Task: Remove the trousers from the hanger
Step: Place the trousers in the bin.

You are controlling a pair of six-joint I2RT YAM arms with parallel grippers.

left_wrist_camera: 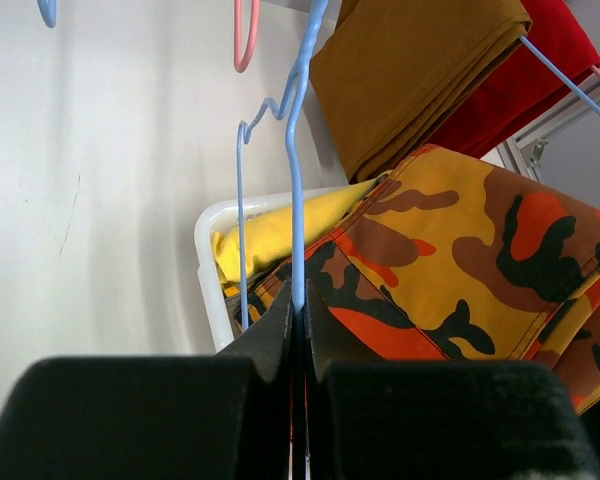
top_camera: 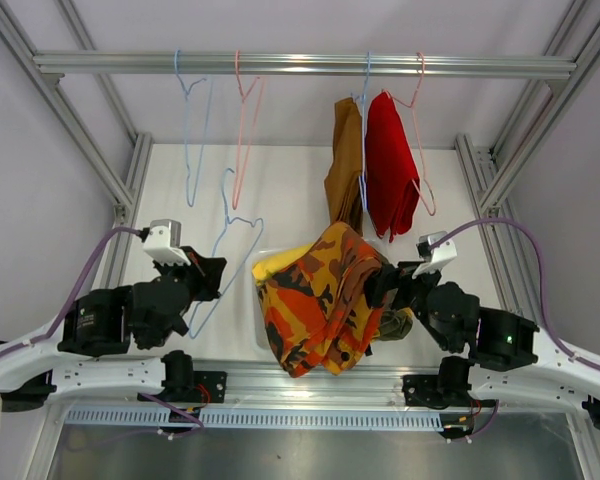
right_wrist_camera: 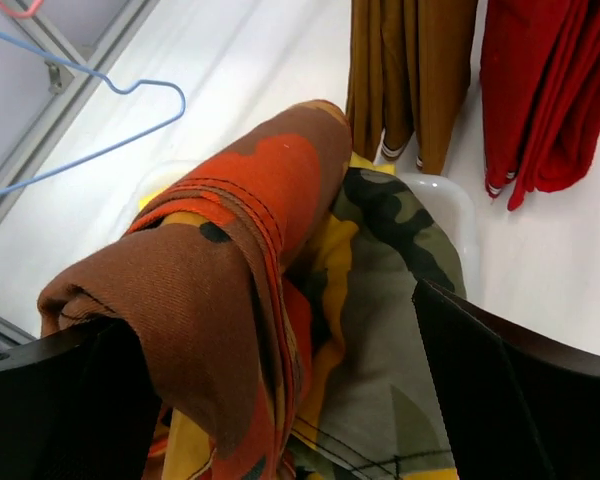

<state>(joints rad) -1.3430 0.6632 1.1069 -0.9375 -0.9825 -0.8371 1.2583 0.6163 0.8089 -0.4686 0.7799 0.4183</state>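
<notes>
My left gripper (top_camera: 206, 276) is shut on the wire of an empty blue hanger (top_camera: 230, 240), held over the table; in the left wrist view the jaws (left_wrist_camera: 298, 310) pinch that hanger (left_wrist_camera: 296, 180). The orange-red patterned trousers (top_camera: 315, 295) are draped over the white basket (top_camera: 257, 305). My right gripper (top_camera: 380, 285) stands open around a fold of them (right_wrist_camera: 210, 280); the cloth leans on the left finger (right_wrist_camera: 60, 400) and is clear of the right one (right_wrist_camera: 510, 390). Yellow trousers (left_wrist_camera: 280, 230) and grey-green camouflage trousers (right_wrist_camera: 400, 300) lie in the basket. Brown trousers (top_camera: 345, 165) and red trousers (top_camera: 390, 165) hang on hangers from the rail.
An empty blue hanger (top_camera: 190, 130) and an empty pink hanger (top_camera: 242, 130) hang from the metal rail (top_camera: 300, 64) at the back left. Frame posts (top_camera: 120, 185) run along both sides of the white table (top_camera: 280, 190).
</notes>
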